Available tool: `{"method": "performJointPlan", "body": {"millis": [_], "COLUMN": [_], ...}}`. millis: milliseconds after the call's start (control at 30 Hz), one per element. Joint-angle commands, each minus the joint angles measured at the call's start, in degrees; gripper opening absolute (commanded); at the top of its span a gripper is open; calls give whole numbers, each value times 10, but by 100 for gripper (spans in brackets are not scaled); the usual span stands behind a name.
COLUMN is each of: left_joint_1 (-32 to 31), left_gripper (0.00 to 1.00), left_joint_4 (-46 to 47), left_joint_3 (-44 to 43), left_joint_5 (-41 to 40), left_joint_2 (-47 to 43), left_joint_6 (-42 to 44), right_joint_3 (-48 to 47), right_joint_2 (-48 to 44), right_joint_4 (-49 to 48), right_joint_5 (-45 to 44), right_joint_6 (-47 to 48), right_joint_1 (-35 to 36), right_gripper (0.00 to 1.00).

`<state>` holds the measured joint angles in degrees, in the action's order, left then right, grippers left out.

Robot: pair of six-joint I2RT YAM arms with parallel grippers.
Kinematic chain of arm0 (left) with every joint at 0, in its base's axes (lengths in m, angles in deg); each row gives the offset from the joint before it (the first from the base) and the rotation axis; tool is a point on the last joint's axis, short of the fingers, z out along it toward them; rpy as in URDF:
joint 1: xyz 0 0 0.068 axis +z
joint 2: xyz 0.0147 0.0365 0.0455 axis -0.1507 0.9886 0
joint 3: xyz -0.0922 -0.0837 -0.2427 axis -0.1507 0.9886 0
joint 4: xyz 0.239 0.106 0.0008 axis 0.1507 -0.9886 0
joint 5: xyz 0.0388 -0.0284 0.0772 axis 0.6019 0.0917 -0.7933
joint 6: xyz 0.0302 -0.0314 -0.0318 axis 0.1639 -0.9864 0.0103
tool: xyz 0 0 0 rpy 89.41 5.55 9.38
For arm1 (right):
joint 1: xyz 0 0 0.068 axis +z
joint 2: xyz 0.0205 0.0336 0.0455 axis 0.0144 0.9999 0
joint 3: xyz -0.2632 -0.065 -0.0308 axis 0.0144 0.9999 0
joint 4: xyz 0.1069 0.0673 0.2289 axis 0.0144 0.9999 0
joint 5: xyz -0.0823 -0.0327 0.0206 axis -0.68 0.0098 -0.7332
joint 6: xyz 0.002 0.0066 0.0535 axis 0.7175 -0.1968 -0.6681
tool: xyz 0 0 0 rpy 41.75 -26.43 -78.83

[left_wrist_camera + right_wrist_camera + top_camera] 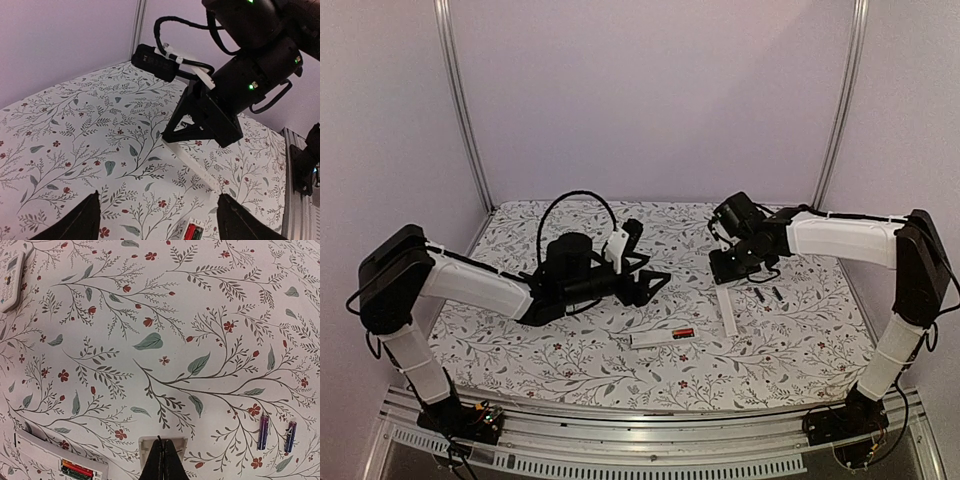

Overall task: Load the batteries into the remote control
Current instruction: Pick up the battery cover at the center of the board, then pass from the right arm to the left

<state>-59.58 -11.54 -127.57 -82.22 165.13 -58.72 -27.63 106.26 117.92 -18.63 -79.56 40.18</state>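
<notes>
Two batteries (263, 432) lie loose and parallel on the cloth (215, 305), near the right of my right gripper (162, 456) and not yet loaded. What looks like a red cell (191, 232) sits in the open bay of the remote (655, 340), which lies low to that gripper's left. My right fingers are closed tight, their tips at one end of a white strip (727, 312); whether they pinch it or merely press it to the cloth I cannot tell. I take the strip for the bay's cover, held aside so the bay is free for the loose batteries. My left gripper (157, 200) hangs spread wide and empty above the cloth, the remote's end showing between its fingertips, placed, I judge, to steady the remote during loading. My right arm reaches in from its base with elbow high and wrist pitched steeply down. My left arm stretches low across the table, fingers aimed toward the right gripper.
</notes>
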Motion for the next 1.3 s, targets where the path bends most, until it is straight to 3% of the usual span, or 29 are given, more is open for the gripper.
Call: {"method": "performJointPlan", "body": {"millis": [0,200,467,967,1267], "left_joint_1": [-8,-24,-24,-37,-33], "left_gripper": [81,83,82,84,63], "left_joint_4": [45,45,84,124,102], "left_joint_3": [-47,-121,-162,-199,-212], "left_joint_5": [35,34,36,51,1], "left_joint_2": [51,134,202,259,264], "left_joint_6": [-41,-41,-106,-151,-158], "right_joint_3": [0,1,-5,-12,-19], "right_joint_2": [-25,-44,-77,-79,-74], "right_joint_4": [-26,-52,-96,-123,-128], "right_joint_5": [-12,-23,4,20,25], "right_joint_6": [-10,-15,-27,-30,-36], "right_joint_1": [2,2,2,23,43], "right_gripper": [0,0,0,0,0]}}
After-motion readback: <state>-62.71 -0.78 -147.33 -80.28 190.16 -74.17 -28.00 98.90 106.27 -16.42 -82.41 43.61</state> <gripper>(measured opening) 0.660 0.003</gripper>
